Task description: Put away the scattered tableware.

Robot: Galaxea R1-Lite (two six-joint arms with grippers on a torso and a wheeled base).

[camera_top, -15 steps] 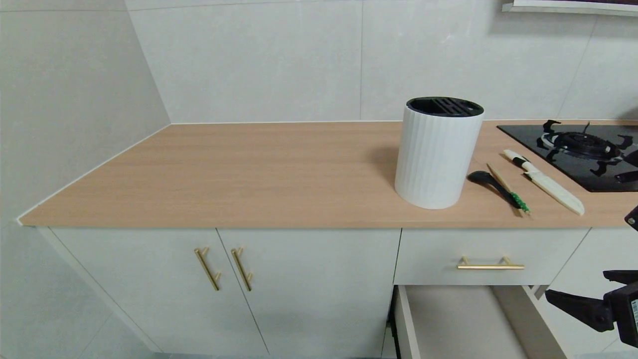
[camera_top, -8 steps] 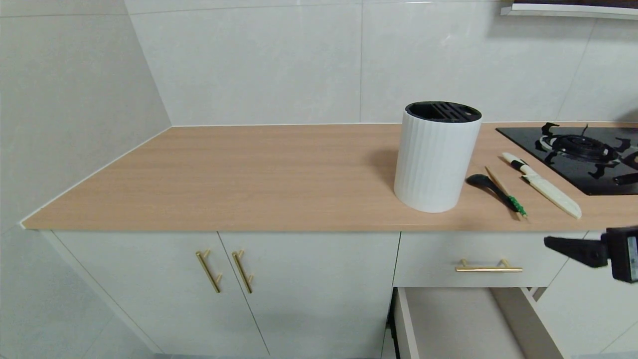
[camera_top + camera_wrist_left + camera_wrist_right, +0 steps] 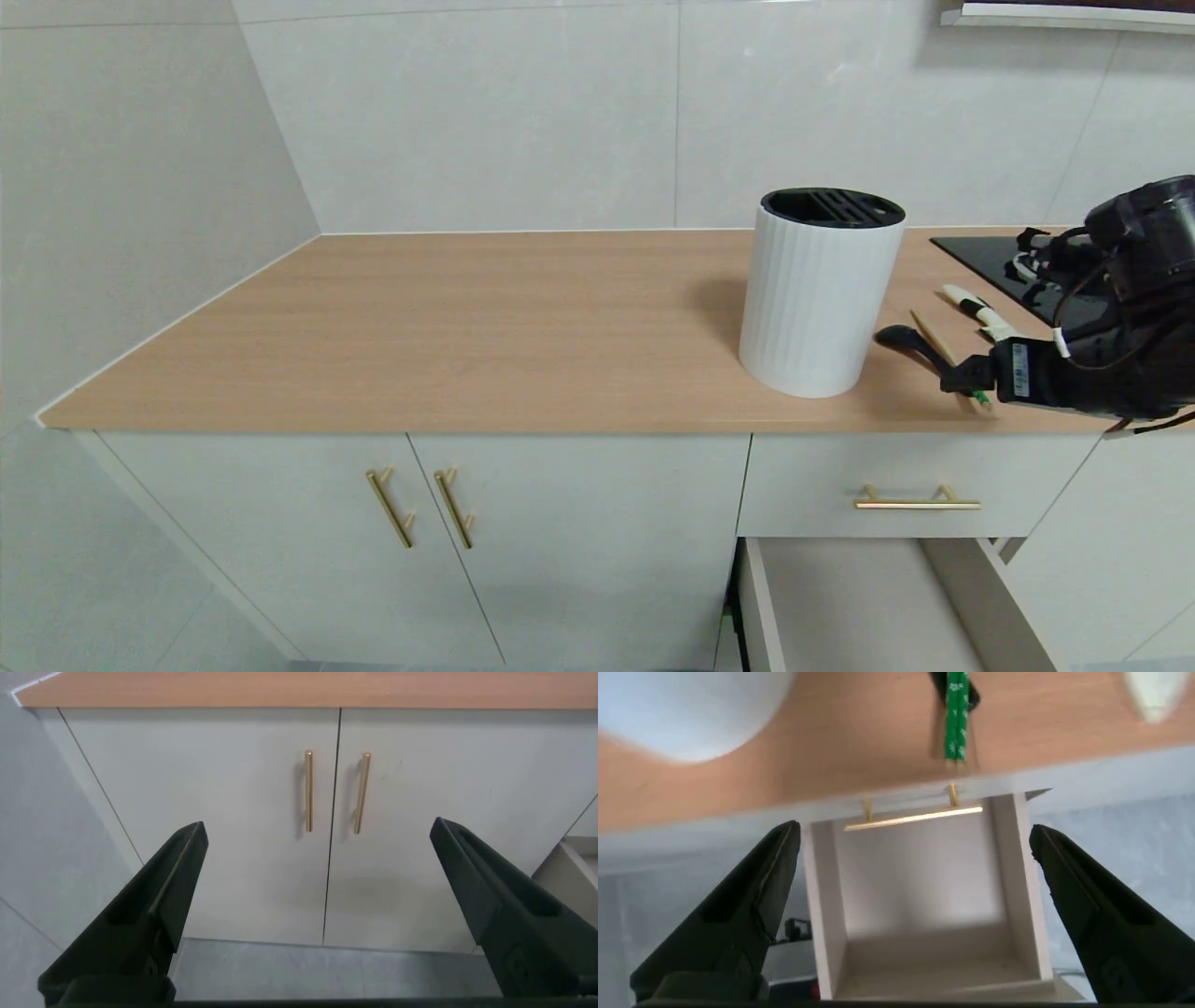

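Observation:
A white ribbed utensil holder with a black slotted top stands on the wooden counter. To its right lie a black spoon, a wooden chopstick with a green end and a white knife. My right gripper hovers open over the counter's front edge, right at the spoon's handle end. In the right wrist view the green chopstick end lies beyond the open gripper, with the holder to one side. My left gripper is open, low in front of the cabinet doors.
A black gas hob sits at the counter's right end, partly hidden by my right arm. Below the counter a drawer is pulled out under a closed one with a gold handle. Two cabinet doors with gold handles are shut.
My right arm has moved from beside the open drawer to above the counter's front edge, next to the spoon's handle. The tableware and holder have not moved.

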